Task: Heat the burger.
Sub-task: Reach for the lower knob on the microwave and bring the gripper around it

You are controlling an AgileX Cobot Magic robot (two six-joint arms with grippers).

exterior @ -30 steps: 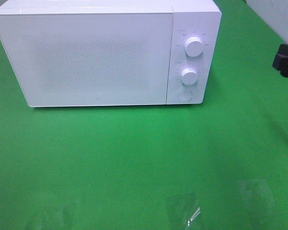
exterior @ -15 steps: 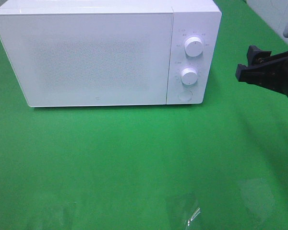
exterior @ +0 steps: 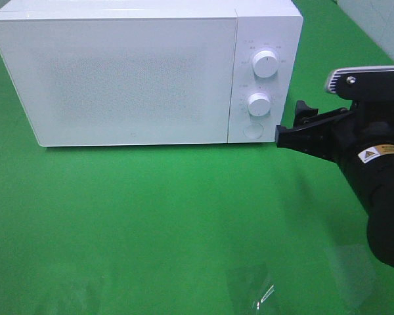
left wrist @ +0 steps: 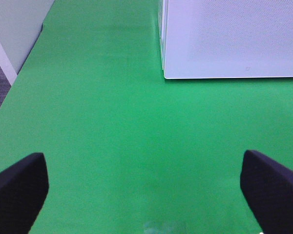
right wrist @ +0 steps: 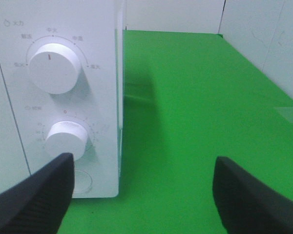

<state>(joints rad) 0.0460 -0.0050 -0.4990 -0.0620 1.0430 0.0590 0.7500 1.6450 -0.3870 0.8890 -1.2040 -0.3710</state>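
The burger was not visible in any view. The white microwave (exterior: 128,79) filled the upper left of the overhead frame with its door (exterior: 118,82) shut and opaque, so whether the burger lay inside could not be determined. The right gripper (exterior: 290,125) stood at centre right of the overhead frame, just beside the microwave's control panel and not seen to touch it. Its jaws were well apart with nothing between them. In the right wrist view one finger (right wrist: 31,195) sat in the lower left corner, overlapping the panel just below the lower knob (right wrist: 66,139) and beside the round button (right wrist: 82,181); the upper knob (right wrist: 51,68) lay above. The left gripper (left wrist: 146,195) was likewise spread wide and empty over the green cloth (left wrist: 136,126), the microwave's near corner lying at the upper right of its view. In my judgement the step in hand was the approach to the controls, either the round button or the lower knob; which one could not be told. The next move would call for centring on the chosen control, then either a fingertip press or a squared closure around the knob before turning.
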